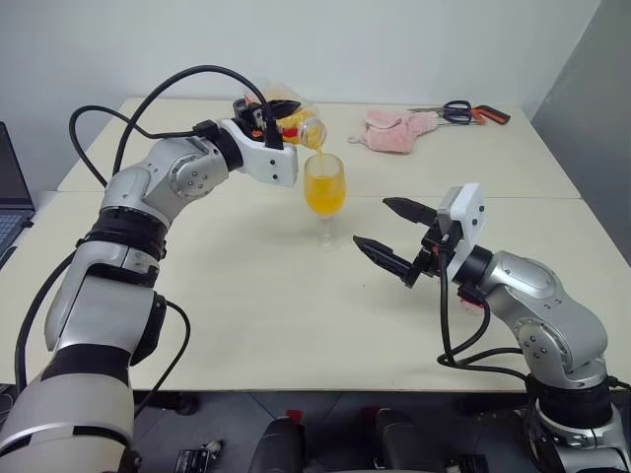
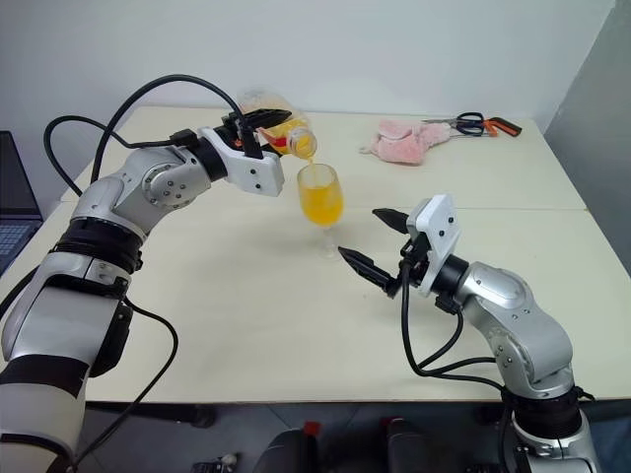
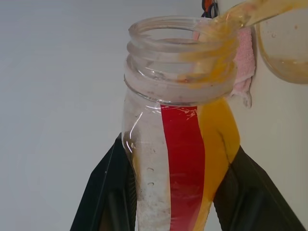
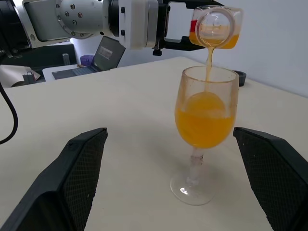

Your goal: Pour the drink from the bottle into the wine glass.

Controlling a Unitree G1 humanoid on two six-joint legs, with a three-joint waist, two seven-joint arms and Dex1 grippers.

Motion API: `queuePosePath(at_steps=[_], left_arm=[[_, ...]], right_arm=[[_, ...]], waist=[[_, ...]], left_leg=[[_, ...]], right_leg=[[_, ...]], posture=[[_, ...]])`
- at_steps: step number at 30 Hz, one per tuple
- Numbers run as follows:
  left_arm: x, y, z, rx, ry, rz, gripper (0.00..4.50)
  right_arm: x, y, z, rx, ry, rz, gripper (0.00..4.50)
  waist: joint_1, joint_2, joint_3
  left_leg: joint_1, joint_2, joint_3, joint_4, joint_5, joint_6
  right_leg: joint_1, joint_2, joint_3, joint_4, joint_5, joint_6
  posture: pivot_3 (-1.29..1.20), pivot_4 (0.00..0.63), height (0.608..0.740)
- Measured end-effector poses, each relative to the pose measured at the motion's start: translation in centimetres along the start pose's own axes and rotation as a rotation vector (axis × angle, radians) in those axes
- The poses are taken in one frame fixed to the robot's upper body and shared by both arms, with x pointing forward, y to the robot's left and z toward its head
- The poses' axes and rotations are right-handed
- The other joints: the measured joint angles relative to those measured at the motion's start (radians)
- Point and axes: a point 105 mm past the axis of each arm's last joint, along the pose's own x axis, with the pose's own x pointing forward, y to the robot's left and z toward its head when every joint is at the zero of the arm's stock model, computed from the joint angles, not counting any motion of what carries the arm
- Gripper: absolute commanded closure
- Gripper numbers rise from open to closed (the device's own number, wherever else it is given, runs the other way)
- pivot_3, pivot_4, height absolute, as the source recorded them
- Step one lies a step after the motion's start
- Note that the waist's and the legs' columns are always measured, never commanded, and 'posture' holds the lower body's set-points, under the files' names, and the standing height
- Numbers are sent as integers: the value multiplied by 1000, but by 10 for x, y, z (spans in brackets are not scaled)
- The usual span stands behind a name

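My left gripper (image 1: 279, 110) is shut on the bottle (image 1: 301, 126), which lies tipped on its side with its uncapped mouth over the wine glass (image 1: 324, 187). A thin stream of the orange drink (image 4: 209, 57) runs from the mouth into the bowl. The glass (image 4: 204, 125) stands upright on the table, its bowl more than half full of the drink (image 4: 203, 126). In the left wrist view the bottle (image 3: 180, 144) shows its red label stripe between my two fingers (image 3: 108, 187). My right gripper (image 1: 396, 236) hangs open a little to the right of the glass, nothing in it.
A pink cloth (image 1: 396, 130) and scissors with orange handles (image 1: 468, 113) lie at the table's far right. A laptop (image 1: 12, 197) sits at the left edge. The cream table (image 1: 296, 315) runs wide in front of the glass.
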Motion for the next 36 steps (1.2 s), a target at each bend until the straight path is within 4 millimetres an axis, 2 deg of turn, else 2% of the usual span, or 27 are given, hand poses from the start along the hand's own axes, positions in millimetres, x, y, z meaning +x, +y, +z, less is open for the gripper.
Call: queuePosePath(at_steps=[7, 14, 18, 22, 26, 29, 36], left_arm=[[1, 1, -2, -36, 16, 12, 2865], [5, 10, -1, -221, 18, 72, 2865], [4, 4, -1, -305, 21, 67, 2865], [-1, 8, -9, -473, 60, 130, 2865], [-17, 11, -32, -765, 149, 232, 2866], [-33, 1, -47, -946, 222, 276, 2866], [-83, -58, -73, -1300, 440, 313, 2866]], right_arm=[[0, 0, 1, 0, -2, 0, 0], [0, 0, 1, -3, -7, 0, 0], [0, 0, 3, -10, -16, 1, 0], [1, 1, 4, -11, -19, 12, 0], [1, 9, 5, -19, 0, 69, 0], [3, 18, 5, -25, 28, 127, 0], [12, 33, -8, -24, 130, 209, 0]], waist=[[0, 0, 0], [0, 0, 0], [-1, 0, 0], [-2, 0, 0], [-4, 0, 0], [-4, 0, 0], [-3, 0, 0]], left_leg=[[0, 0, 0, 0, 0, 0], [0, 0, 0, 1, 0, 0], [0, 0, 0, 1, 0, 0], [0, 0, 0, 2, 0, 0], [0, 0, -1, 3, 0, 0], [0, 0, -1, 5, 0, 0], [0, 0, -3, 11, 0, 0]], right_leg=[[0, 0, 0, 0, 0, 0], [0, 0, 0, 0, 0, 0], [0, 0, 0, 1, 0, 0], [0, 0, 0, 1, 0, 0], [0, 0, 0, 2, 0, 0], [0, 0, 0, 3, 0, 0], [1, 0, 0, 9, 0, 0]], posture=[[0, 150, 740], [0, 150, 740], [0, 150, 740], [0, 150, 740], [0, 150, 740], [0, 150, 740], [0, 150, 740]])
